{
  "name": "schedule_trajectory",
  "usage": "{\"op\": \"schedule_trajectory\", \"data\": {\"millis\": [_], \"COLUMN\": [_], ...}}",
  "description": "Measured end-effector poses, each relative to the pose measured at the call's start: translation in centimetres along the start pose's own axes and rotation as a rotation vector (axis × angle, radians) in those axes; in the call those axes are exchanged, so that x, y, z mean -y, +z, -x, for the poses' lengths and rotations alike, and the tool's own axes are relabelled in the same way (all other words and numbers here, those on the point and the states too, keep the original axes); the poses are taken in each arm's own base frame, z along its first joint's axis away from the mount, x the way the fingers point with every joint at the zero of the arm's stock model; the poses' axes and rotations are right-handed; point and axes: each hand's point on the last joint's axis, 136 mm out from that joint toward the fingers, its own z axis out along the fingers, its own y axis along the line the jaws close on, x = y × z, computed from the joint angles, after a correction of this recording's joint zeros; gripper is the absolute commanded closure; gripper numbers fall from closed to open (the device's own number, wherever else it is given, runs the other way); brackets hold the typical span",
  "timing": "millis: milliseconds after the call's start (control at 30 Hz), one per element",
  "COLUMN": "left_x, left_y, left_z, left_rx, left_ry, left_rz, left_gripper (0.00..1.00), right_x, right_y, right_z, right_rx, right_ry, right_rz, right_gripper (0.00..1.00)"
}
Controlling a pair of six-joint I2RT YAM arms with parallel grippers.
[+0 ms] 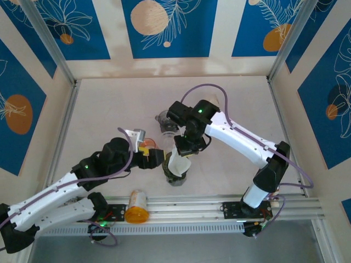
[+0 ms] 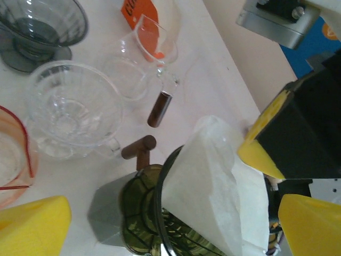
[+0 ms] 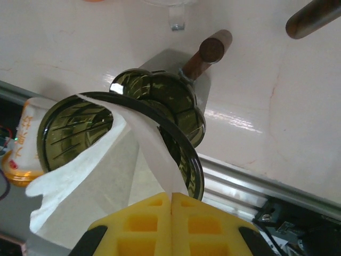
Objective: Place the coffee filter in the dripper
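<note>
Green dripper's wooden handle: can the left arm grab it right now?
Probably yes. The left claw is open and close beside the green dripper; its wooden handle sticks out bare, away from the paper filter pinched by the right claw.

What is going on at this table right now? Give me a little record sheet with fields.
coffee filter: white paper, partly inside the dripper, leaning out over its rim
dripper: dark green, brown handle
right gripper: shut, pinching the coffee filter's edge
left gripper: open, beside the dripper, holding nothing
nearby: clear glass dripper, grey dripper
task state: filter not yet released
</note>
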Motion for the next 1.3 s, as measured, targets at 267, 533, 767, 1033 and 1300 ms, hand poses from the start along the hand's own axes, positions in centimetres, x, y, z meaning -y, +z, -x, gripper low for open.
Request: {"op": "schedule_trajectory", "data": {"millis": [267, 533, 767, 1033, 1300], "left_x": [-0.1, -0.7, -1.2, -1.3, -1.1], "left_y": [2.2, 2.4, 2.6, 2.4, 2.4], "left_z": [-2.1, -2.6, -2.8, -2.8, -2.8], "left_rx": [-0.107, -0.128, -0.136, -0.127, -0.128], "left_ry": [-0.007, -0.008, -0.017, -0.04, -0.055], "left_rz": [-0.027, 0.002, 0.021, 0.02, 0.011], "left_gripper": [0.05, 0.19, 0.17, 0.15, 0.14], "right_x": [-0.4, -1.3, -1.1, 0.7, 0.7], "right_y": [0.3, 0.2, -1.4, 0.2, 1.2], "right_z": [0.6, 0.9, -0.3, -1.4, -1.3], "right_rx": [0.053, 0.126, 0.252, 0.299, 0.338], "right_ry": [-0.057, -0.103, -0.15, -0.128, -0.101], "right_rz": [-0.044, -0.049, -0.035, -0.064, -0.024], "right_gripper": [0.95, 0.65, 0.5, 0.45, 0.71]}}
